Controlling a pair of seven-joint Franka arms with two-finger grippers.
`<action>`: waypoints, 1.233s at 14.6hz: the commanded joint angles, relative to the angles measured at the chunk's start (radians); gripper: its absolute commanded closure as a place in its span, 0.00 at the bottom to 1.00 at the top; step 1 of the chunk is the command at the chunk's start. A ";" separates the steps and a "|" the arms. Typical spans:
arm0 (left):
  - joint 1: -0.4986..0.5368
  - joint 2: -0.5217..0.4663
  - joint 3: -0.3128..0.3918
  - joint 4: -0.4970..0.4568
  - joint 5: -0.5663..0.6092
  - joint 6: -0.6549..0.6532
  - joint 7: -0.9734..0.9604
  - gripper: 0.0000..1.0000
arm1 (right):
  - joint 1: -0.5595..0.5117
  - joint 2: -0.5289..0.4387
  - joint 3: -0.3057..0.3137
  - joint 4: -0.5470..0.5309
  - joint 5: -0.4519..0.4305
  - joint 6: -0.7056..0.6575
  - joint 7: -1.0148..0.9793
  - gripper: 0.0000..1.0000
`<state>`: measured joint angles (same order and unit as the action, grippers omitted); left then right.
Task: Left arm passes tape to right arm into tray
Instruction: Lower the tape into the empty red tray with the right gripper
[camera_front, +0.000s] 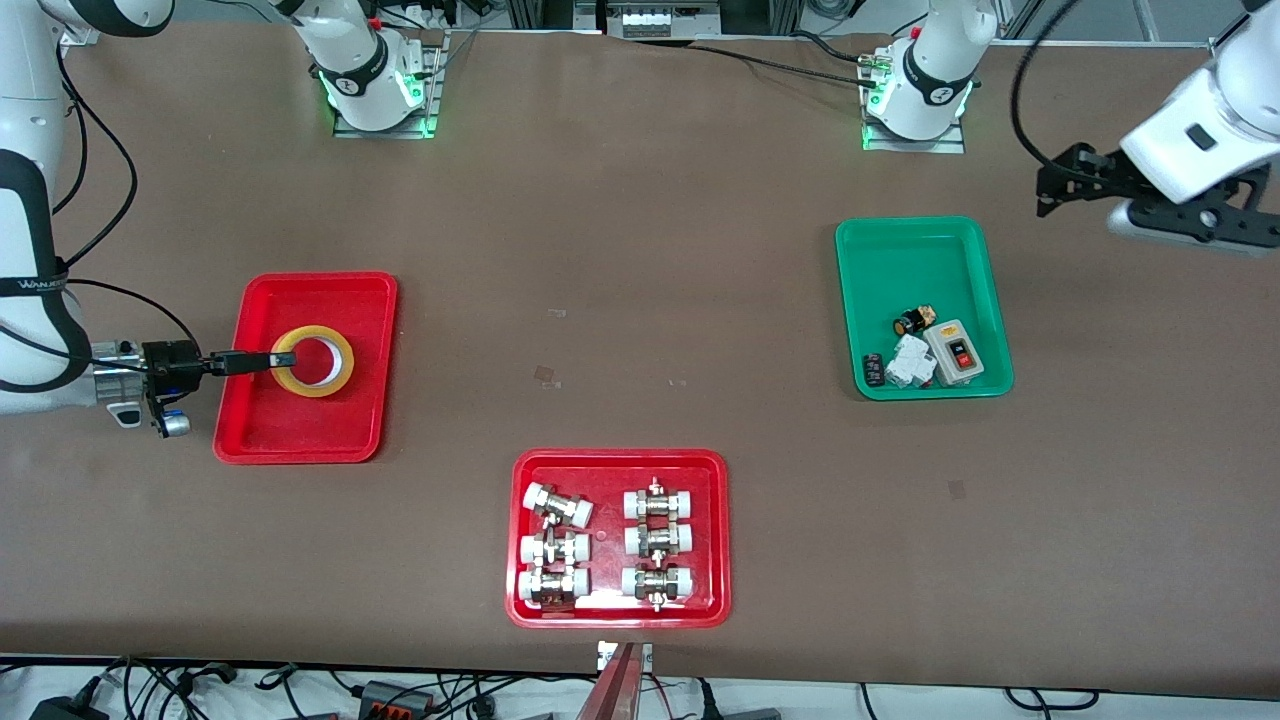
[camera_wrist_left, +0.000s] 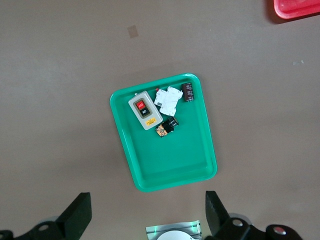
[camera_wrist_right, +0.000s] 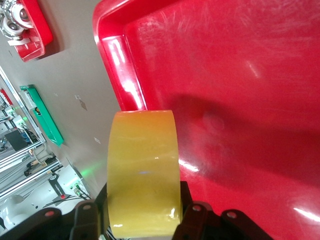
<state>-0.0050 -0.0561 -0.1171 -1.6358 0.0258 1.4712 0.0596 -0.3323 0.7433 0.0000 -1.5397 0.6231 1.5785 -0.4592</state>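
Observation:
The yellow tape (camera_front: 314, 362) hangs flat and low over the plain red tray (camera_front: 262, 425) at the right arm's end of the table. My right gripper (camera_front: 279, 360) reaches in from the table's end and is shut on the roll's wall. In the right wrist view the tape (camera_wrist_right: 144, 165) fills the gap between the black fingers (camera_wrist_right: 194, 220), with the tray (camera_wrist_right: 240, 90) close beneath; I cannot tell whether the roll touches it. My left gripper (camera_front: 1052, 188) is raised at the left arm's end, near the green tray, open with nothing in it (camera_wrist_left: 148, 212).
A green tray (camera_front: 925, 250) holding a switch box and small electrical parts lies toward the left arm's end (camera_wrist_left: 170, 170). A red tray (camera_front: 722, 540) with several metal fittings sits near the front edge. Cables run along the table's edges.

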 joint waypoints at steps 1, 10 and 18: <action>-0.027 -0.008 0.019 0.022 0.022 0.031 -0.014 0.00 | -0.014 0.001 0.018 -0.003 -0.011 0.000 -0.024 0.47; 0.046 0.047 0.042 0.111 -0.081 0.014 -0.066 0.00 | 0.044 0.018 0.020 -0.005 -0.164 0.086 -0.055 0.00; 0.066 0.047 0.057 0.099 -0.014 0.052 -0.058 0.00 | 0.104 -0.042 0.020 -0.005 -0.321 0.146 -0.059 0.00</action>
<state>0.0540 -0.0185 -0.0657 -1.5595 -0.0158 1.5311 0.0030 -0.2363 0.7266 0.0190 -1.5284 0.3477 1.7022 -0.5025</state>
